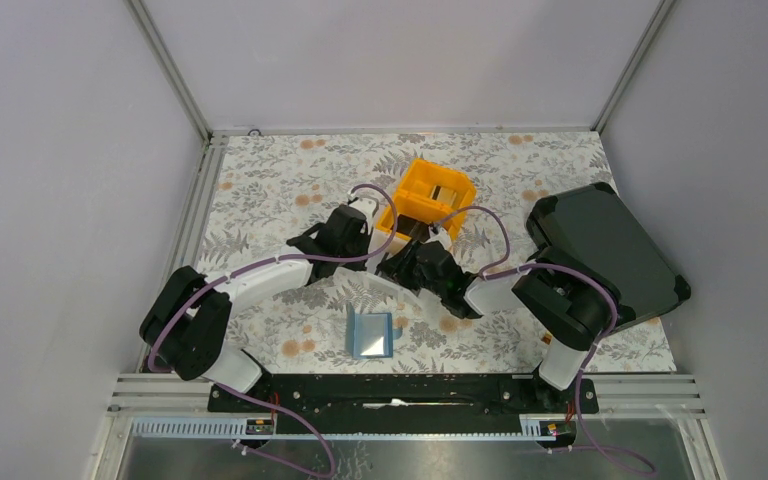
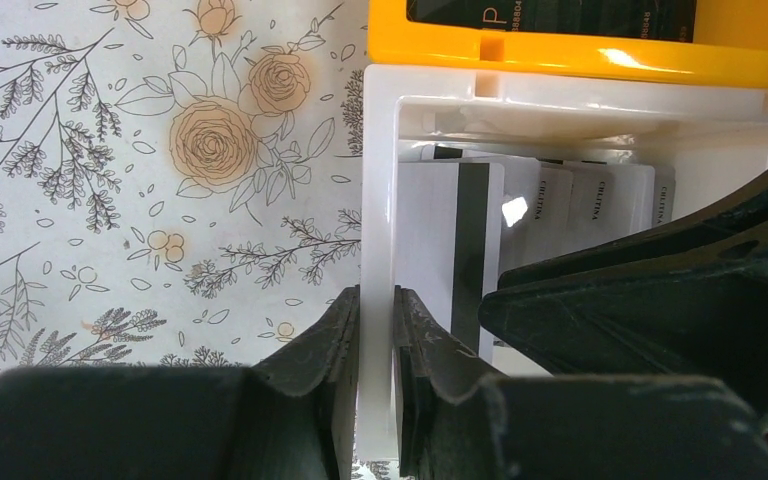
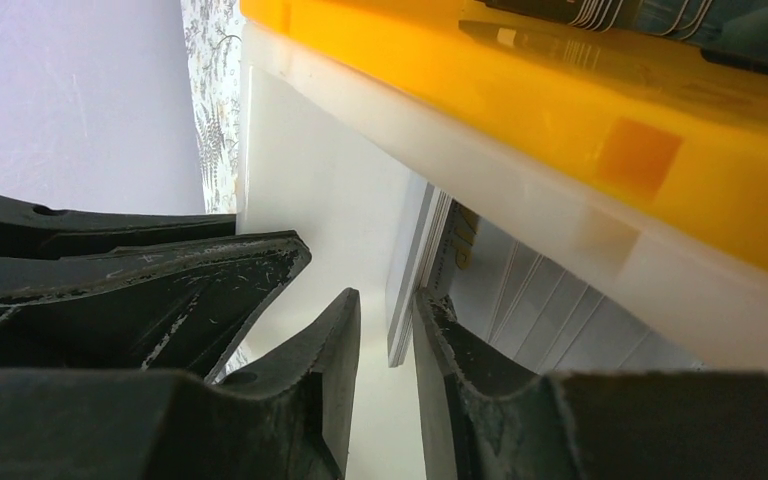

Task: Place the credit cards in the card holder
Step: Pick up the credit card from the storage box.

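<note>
Several pale credit cards (image 2: 520,215) with dark stripes stand in a white bin (image 2: 560,105) next to an orange bin (image 1: 438,195). My left gripper (image 2: 377,300) is shut on the white bin's left wall (image 2: 377,200). My right gripper (image 3: 385,300) reaches into the same bin, its jaws slightly apart around the edge of a pale card (image 3: 407,290) that lies against the right finger. Dark cards (image 2: 550,15) lie in the orange bin. The teal card holder (image 1: 370,333) lies open on the table in front of both grippers (image 1: 385,232) (image 1: 407,262).
A large black hard case (image 1: 605,250) lies at the right, beside the right arm. The orange bin (image 3: 580,110) sits right behind the white bin (image 3: 300,170). The floral tablecloth (image 2: 160,200) spreads to the left.
</note>
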{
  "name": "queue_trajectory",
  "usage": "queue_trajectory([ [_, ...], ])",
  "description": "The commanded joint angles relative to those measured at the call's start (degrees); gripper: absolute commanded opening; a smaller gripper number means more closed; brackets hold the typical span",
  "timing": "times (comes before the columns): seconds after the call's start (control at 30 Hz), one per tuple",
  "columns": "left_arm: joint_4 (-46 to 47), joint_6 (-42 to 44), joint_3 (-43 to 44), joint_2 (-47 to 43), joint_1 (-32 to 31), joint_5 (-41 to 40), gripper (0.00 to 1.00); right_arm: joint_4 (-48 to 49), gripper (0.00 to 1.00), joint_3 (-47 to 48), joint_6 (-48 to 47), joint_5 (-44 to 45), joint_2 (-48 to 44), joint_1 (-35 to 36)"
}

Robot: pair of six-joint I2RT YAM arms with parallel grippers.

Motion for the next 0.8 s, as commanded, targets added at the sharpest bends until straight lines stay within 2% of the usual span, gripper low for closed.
queue_trajectory([
  [0.0,1.35,-0.35,-0.50,-1.63,-0.74,1.85,0.00,-4.74,0.35,3.13,1.78,0.19,2.16,0.91],
  [0.13,1.38,-0.35,-0.52,-1.71,-0.70,1.71,0.00,-5.20,0.37,4.05,2.24,-0.47,3.83,0.88],
  [0.43,2.39,-0.27,-1.03,-1.81,-0.80,3.52,0.00,-6.19,0.35,5.88,3.27,-0.67,6.60,0.93],
  [0.77,2.02,-0.27,-0.87,-1.83,-0.83,2.81,0.00,4.08,0.22,4.05,3.07,-4.17,6.52,0.93],
])
